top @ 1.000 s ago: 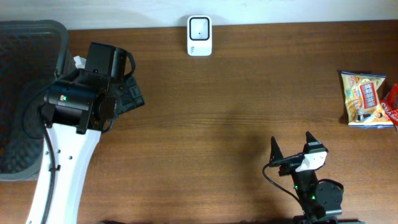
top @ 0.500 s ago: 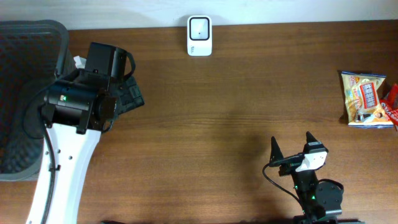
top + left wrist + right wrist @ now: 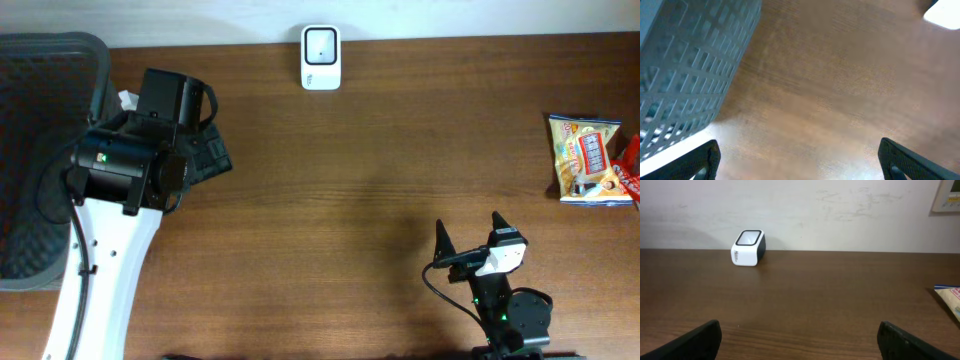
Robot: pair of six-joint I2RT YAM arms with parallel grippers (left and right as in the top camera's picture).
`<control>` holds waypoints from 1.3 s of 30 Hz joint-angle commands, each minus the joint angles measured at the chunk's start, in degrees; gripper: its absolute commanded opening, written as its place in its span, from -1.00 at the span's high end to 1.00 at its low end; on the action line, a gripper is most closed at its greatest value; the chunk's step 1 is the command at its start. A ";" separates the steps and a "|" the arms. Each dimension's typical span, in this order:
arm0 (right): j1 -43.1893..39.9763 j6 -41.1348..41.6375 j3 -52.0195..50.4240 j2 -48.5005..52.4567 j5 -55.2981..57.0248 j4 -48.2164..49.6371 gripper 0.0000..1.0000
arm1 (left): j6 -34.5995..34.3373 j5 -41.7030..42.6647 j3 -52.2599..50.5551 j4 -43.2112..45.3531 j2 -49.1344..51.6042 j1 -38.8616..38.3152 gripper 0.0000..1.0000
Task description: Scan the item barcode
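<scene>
The white barcode scanner (image 3: 321,57) stands at the table's far edge; the right wrist view shows it (image 3: 748,247) against the wall. The item, a yellow snack bag (image 3: 588,158), lies flat at the right edge, and only its corner (image 3: 950,298) shows in the right wrist view. My right gripper (image 3: 469,226) is open near the front edge, well apart from the bag, with nothing between its fingers (image 3: 695,342). My left gripper (image 3: 800,162) is open and empty over bare wood beside the basket (image 3: 690,65). In the overhead view its wrist covers most of it.
A dark mesh basket (image 3: 40,150) fills the table's left end, with the left arm next to it. A red packet (image 3: 630,172) pokes in beside the snack bag at the right edge. A pale wall (image 3: 840,210) rises behind the scanner.
</scene>
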 commanded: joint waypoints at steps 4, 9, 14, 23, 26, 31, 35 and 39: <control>-0.39 -0.42 -0.52 -0.48 -0.13 0.02 -0.97 | 0.11 7.43 0.48 -4.48 -0.81 0.20 -0.98; -0.39 -0.42 -0.52 -0.48 -0.13 0.02 -0.97 | 0.39 7.39 0.35 -7.63 -0.74 0.20 -0.98; -0.39 -0.42 -0.52 -0.48 -0.13 0.02 -0.97 | 1.01 7.48 -4.13 -5.33 -3.85 0.20 -0.98; -0.39 -0.42 -0.52 -0.48 -0.13 0.02 -0.97 | 24.48 19.45 -42.64 36.79 -30.64 0.20 -0.98; -0.39 -0.42 -0.52 -0.48 -0.13 0.02 -0.97 | 36.46 29.29 -57.70 55.52 -43.30 1.14 -0.98; -0.39 -0.42 -0.52 -0.48 -0.11 0.02 -0.97 | 36.59 29.31 -69.57 62.40 -56.96 5.55 -0.98; -0.39 -0.42 -0.52 -0.48 -0.13 0.02 -0.97 | 36.54 29.64 -69.96 61.70 -58.16 7.85 -0.98; -0.39 -0.42 -0.52 -0.48 -0.11 0.02 -0.97 | 36.57 30.36 -72.89 61.57 -62.42 11.80 -0.98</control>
